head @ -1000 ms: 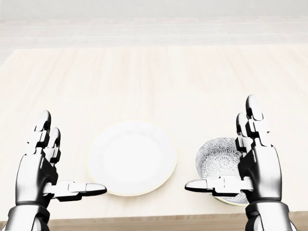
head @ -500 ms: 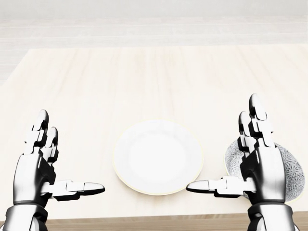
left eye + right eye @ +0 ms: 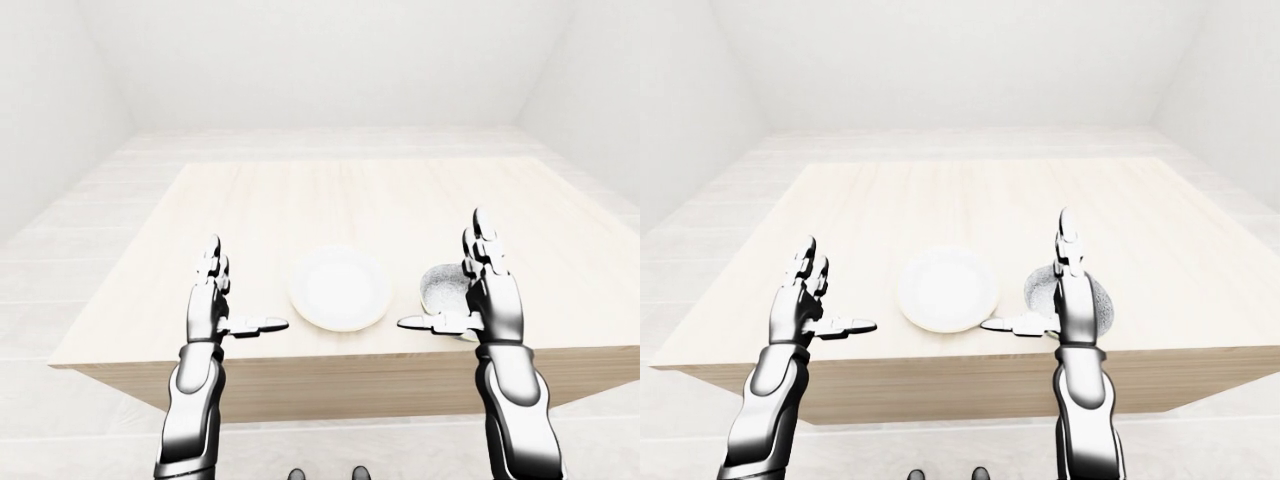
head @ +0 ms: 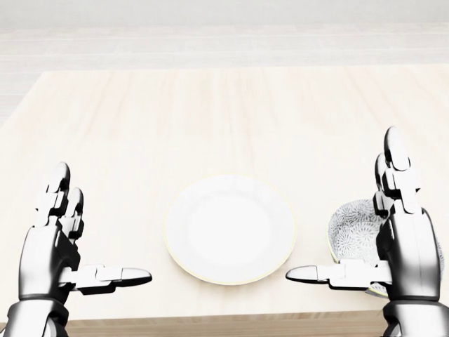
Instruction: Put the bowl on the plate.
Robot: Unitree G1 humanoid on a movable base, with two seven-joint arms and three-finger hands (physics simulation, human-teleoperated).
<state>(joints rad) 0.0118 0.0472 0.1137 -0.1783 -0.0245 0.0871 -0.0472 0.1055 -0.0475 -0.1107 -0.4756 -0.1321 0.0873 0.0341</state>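
Head view: bowl [image 4: 352, 235] sat on table [image 4: 210, 112] just right of the empty plate [image 4: 230, 228], not touching. The right hand [image 4: 405, 247] hung over bowl's right side, fingers spread, thumb out — presumably staged to grasp. The left hand [image 4: 50, 254] likewise spread, well left of plate — idle.

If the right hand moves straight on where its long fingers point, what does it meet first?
Probably nothing: the right hand points toward the view's top, over the table; the bowl lies beside it.

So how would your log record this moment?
left hand open, empty | right hand open at bowl, not closed on it | bowl on table, right of plate in head view | plate bare
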